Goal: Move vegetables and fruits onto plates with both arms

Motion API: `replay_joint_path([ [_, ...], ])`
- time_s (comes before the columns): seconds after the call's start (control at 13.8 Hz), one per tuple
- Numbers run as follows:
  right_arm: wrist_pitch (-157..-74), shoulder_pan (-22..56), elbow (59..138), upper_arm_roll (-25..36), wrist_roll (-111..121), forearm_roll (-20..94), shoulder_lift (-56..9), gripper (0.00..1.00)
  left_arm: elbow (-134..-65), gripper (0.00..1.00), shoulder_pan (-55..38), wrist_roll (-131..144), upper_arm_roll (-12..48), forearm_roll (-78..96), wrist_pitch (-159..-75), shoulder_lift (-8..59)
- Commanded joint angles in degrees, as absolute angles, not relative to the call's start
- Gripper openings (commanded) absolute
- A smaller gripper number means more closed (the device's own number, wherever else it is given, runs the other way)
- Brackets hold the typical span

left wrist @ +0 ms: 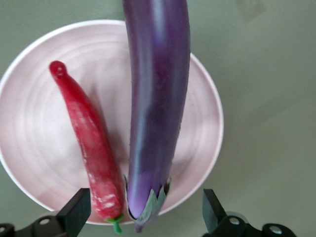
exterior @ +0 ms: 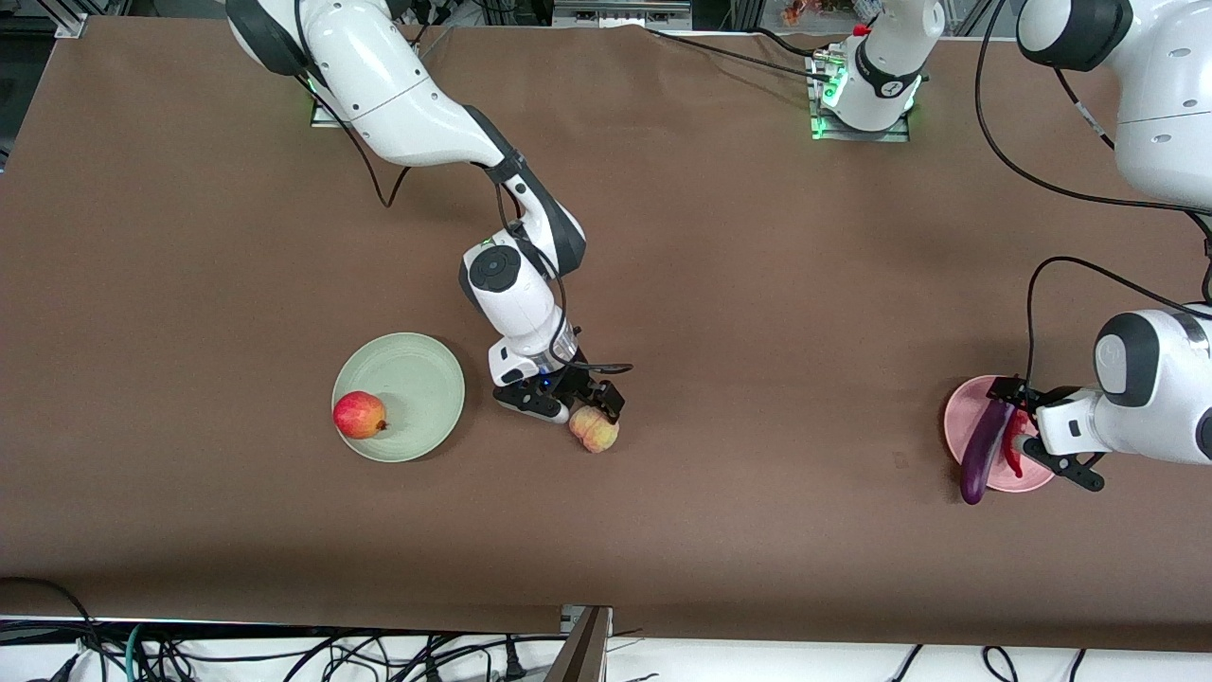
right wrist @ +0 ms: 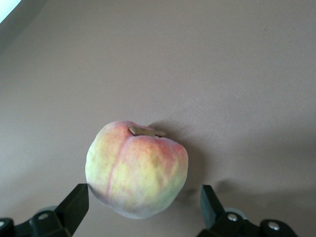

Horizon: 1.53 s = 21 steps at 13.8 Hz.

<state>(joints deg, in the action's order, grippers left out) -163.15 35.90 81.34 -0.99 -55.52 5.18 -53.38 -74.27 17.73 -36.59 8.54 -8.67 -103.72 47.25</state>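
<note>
The pale yellow-pink peach (exterior: 594, 429) (right wrist: 137, 168) lies on the brown table, beside the pale green plate (exterior: 417, 379) toward the left arm's end. My right gripper (exterior: 573, 403) (right wrist: 143, 210) is open just over it, one finger on each side of the peach's near part. The red apple-like fruit (exterior: 359, 415) rests on the green plate near its rim. On the pink plate (exterior: 956, 417) (left wrist: 39, 148) lie the purple eggplant (exterior: 985, 450) (left wrist: 155, 108) and the red chili (exterior: 1013, 445) (left wrist: 89, 143) side by side. My left gripper (exterior: 1037, 431) (left wrist: 145, 212) hangs open over their stem ends, holding nothing.
The eggplant's tip sticks out past the pink plate's rim toward the front camera. Black cables (exterior: 1042, 275) hang by the left arm. Brown tabletop (exterior: 776, 313) stretches between the two plates.
</note>
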Motion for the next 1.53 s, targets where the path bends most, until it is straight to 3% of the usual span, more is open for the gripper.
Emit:
replay_joint_path([
  [0.0, -164.09, 35.68, 80.77, -0.88, -55.28, 4.04, -53.7, 1.0, -74.44, 1.0, 17.58, -36.57, 9.57, -7.3, -98.72, 42.82],
  [0.29, -168.47, 35.6, 80.77, 0.09, -55.02, 4.04, -54.14, 1.0, -74.44, 1.0, 17.23, -27.81, 13.61, -7.56, -91.35, 35.45],
  [0.58, -169.01, 35.6, 80.77, 0.88, -54.75, 3.78, -54.14, 1.0, -74.53, 1.0, 14.68, -20.32, 14.33, -7.47, -83.25, 25.51],
  [0.87, -169.36, 35.68, 79.9, 0.88, -54.93, 3.78, -55.37, 1.0, -74.97, 1.0, 13.54, -5.4, 19.06, -7.38, -76.04, 16.28],
  [1.09, -169.8, 36.12, 77.26, 0.88, -55.02, 3.78, -57.3, 1.0, -79.78, 1.0, 14.32, -3.6, 20.39, -4.41, -76.02, 9.87],
  [1.31, -169.89, 36.3, 77.08, 0.88, -55.19, 3.78, -57.65, 1.0, -92.34, 1.0, 15.82, -3.52, 20.3, -2.56, -83.83, 1.86],
  [1.45, -171.12, 36.21, 76.47, 0.88, -55.11, 3.78, -58.44, 0.98, -92.64, 1.0, 15.82, -1.07, 20.3, -1.85, -85.24, 1.93],
])
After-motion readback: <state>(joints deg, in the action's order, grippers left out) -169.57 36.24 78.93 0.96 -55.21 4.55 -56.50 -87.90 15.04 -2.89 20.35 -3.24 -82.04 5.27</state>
